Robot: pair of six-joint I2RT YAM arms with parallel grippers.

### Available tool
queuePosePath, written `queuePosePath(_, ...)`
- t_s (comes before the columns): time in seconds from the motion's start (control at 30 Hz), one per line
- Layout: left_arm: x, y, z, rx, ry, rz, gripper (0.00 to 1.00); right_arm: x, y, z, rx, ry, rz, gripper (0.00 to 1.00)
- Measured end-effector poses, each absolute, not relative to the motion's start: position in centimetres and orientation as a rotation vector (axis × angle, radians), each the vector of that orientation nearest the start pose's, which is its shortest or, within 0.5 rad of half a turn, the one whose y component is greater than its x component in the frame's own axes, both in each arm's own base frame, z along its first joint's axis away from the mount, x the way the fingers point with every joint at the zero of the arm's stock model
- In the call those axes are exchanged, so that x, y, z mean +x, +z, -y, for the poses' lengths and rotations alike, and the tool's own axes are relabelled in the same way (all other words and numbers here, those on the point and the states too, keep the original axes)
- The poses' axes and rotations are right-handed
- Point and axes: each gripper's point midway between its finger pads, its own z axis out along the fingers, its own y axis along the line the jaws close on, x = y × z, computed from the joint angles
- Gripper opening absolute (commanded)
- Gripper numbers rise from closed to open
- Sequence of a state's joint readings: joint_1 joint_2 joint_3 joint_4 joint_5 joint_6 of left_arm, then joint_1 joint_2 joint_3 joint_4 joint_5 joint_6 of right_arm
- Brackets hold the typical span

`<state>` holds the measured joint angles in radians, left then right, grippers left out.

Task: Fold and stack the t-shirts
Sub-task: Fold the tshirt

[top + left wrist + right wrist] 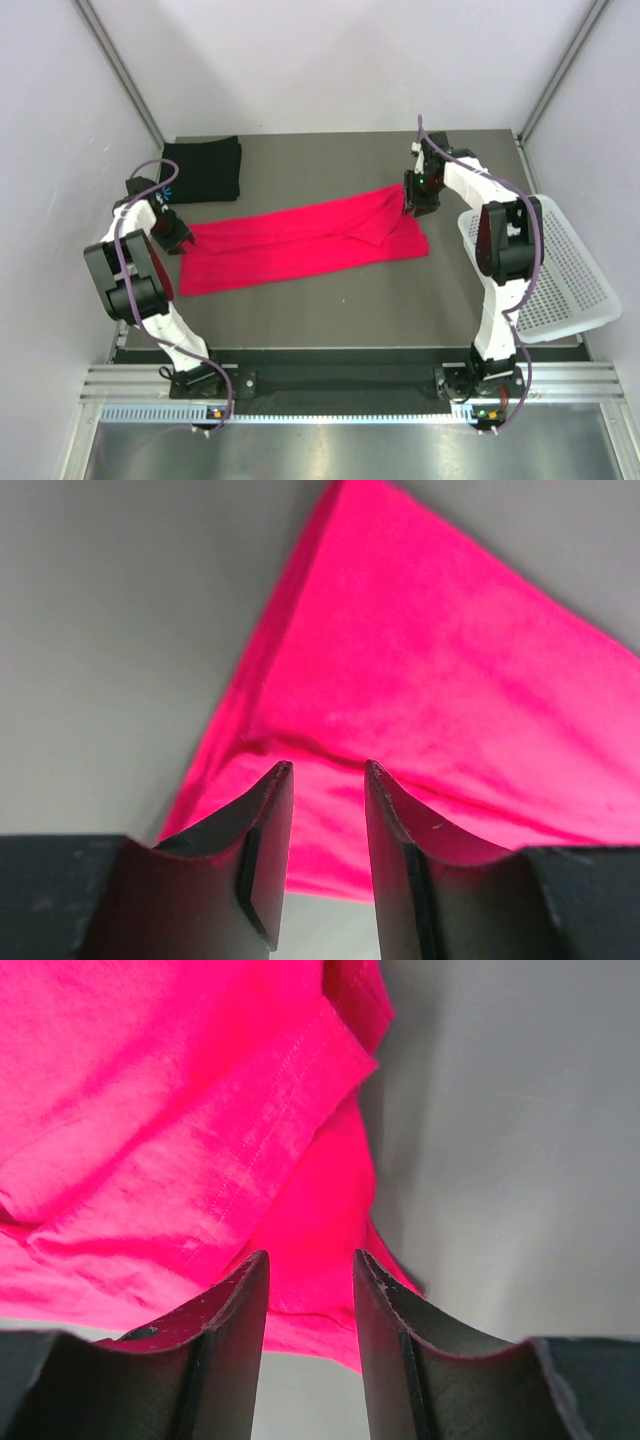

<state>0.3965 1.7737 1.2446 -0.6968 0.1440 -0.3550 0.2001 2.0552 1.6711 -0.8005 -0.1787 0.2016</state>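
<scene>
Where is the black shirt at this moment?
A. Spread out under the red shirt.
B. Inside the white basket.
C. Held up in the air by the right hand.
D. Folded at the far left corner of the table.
D: the black shirt lies folded on the table at its far left corner, apart from the red shirt and far from the white basket.

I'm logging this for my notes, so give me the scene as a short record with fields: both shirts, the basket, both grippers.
red-pink t-shirt: long band across the middle of the table, partly folded
black t-shirt: folded, far left corner
white perforated basket: right edge, apart from both shirts
left gripper: open, at the red-pink shirt's left end
right gripper: open, at its right end
stack: not yet made
</scene>
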Motion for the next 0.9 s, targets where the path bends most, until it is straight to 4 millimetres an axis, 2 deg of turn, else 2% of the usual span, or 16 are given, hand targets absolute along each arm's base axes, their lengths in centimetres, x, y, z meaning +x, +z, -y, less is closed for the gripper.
queuePosePath(0.07,35.1,5.4,-10.9,-0.991,-0.135,-2.611,0.42,42.8,6.7,-12.7,-0.046,0.351,-2.785,0.39)
queuePosePath(0.2,34.9,5.0,-11.2,-1.000,-0.043,-2.644,0.41,42.7,6.7,-12.7,-0.047,0.353,-2.791,0.39)
queuePosePath(0.37,34.7,3.5,-11.1,-1.045,-0.006,-2.692,0.38,42.5,6.6,-12.7,-0.046,0.354,-2.797,0.39)
queuePosePath(0.63,34.0,2.7,-11.0,-1.117,0.020,-2.719,0.17,42.1,6.2,-12.6,-0.047,0.351,-2.813,0.38)
queuePosePath(0.7,34.0,2.7,-11.0,-1.125,0.020,-2.716,0.10,42.1,6.2,-12.6,-0.045,0.349,-2.813,0.39)
queuePosePath(0.73,34.0,2.7,-11.0,-1.128,0.020,-2.715,0.00,42.1,6.2,-12.5,-0.043,0.347,-2.813,0.39)
queuePosePath(0.9,33.9,2.7,-11.0,-1.135,0.027,-2.716,0.00,42.3,6.2,-12.0,-0.018,0.342,-2.814,0.40)
